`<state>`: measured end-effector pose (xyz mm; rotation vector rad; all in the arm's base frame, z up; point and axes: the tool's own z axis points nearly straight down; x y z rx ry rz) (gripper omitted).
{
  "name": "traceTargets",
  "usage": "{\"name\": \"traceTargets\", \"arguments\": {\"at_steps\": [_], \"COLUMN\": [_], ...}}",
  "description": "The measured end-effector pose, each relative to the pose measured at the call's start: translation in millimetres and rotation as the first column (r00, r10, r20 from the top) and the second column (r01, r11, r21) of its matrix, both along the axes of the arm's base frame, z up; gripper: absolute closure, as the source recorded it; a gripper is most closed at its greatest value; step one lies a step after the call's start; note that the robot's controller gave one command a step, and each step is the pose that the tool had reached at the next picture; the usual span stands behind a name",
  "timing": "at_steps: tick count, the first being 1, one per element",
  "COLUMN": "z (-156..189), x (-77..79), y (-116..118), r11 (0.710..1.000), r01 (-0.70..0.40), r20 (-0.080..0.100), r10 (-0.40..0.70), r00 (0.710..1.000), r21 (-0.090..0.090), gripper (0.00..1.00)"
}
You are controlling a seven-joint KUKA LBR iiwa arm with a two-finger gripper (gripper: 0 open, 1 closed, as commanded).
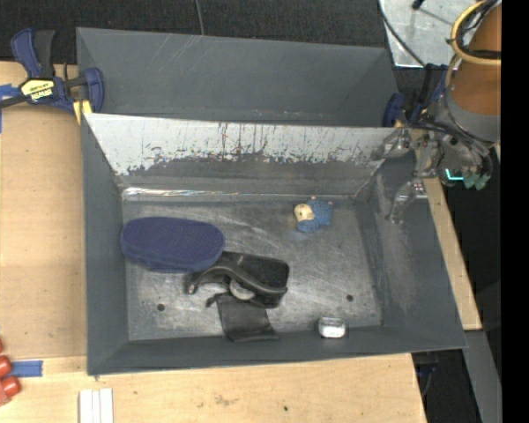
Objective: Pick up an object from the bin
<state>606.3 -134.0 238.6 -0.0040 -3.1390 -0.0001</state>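
Note:
My gripper point(406, 192) hangs over the bin's right wall, near the back right corner, above the floor and apart from every loose thing. Nearest to it is a small blue lump with a cream cube-like piece point(310, 216) on the floor at the back right. A small silvery-white thing point(332, 328) lies at the front right. In the middle lies a black curved object point(249, 278), with a dark flat piece point(247, 322) just in front of it. A dark blue oval pouch point(171, 242) lies at the left, touching the black object.
The bin's sloped walls rise steeply on all sides, and the back wall is scratched. The arm with its orange cover stands outside the right rim. Bare floor lies between the blue lump and the silvery thing.

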Motion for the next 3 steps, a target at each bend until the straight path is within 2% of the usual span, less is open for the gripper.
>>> {"name": "traceTargets", "arguments": {"at_steps": [1, 2, 3], "z": [-56.4, -156.6, -157.3], "x": [22.0, 17.6, 18.5], "y": [64.2, 43.9, 43.4], "r11": [0.999, 0.991, 0.991], "r01": [0.036, 0.134, 0.135], "r20": [0.001, 0.001, 0.006], "r10": [-0.036, -0.134, -0.135], "r00": [0.999, 0.991, 0.991], "r21": [0.004, 0.001, 0.000], "gripper": [0.00, 0.00, 1.00]}}
